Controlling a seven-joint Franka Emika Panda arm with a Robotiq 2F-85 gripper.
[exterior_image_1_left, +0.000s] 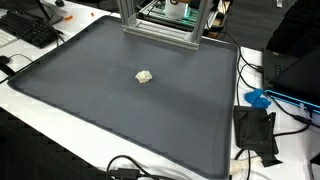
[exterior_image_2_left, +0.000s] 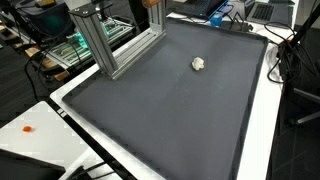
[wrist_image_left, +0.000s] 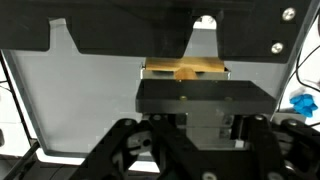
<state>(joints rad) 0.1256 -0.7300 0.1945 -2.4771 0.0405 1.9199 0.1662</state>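
A small whitish crumpled lump (exterior_image_1_left: 145, 76) lies alone on the dark grey mat (exterior_image_1_left: 100, 110); it also shows in the other exterior view (exterior_image_2_left: 198, 64). The gripper appears only partly, at the top edge of one exterior view. In the wrist view the gripper (wrist_image_left: 195, 160) fills the lower half as dark body and linkages. Its fingers reach up to a black block in the middle, but I cannot tell whether it is open or shut. The black block shows between the fingers. The lump is not in the wrist view.
An aluminium frame (exterior_image_1_left: 160, 28) stands at the mat's far edge, also seen in the other exterior view (exterior_image_2_left: 105, 45). A keyboard (exterior_image_1_left: 30, 30), cables, a black box (exterior_image_1_left: 255, 130) and a blue object (exterior_image_1_left: 258, 98) lie around the mat on the white table.
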